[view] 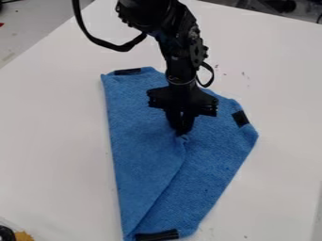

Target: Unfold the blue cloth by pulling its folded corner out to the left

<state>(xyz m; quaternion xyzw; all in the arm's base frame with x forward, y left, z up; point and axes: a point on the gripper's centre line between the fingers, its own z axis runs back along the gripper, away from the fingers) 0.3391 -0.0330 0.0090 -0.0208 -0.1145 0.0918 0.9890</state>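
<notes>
Camera view: gripper (181,132) closed on blue cloth (148,160), pinching it mid-sheet; a crease runs from there to the near end. Cloth lies mid-table, black patches (240,118) at far left, right and near end. Arm (179,47) and its looped cable (113,46) hide part of the far side. Yellow-brown thing (24,236) at near left corner. White table (56,127), dark specks around; grey floor (28,23) far left, dark clutter (277,5) far right.
</notes>
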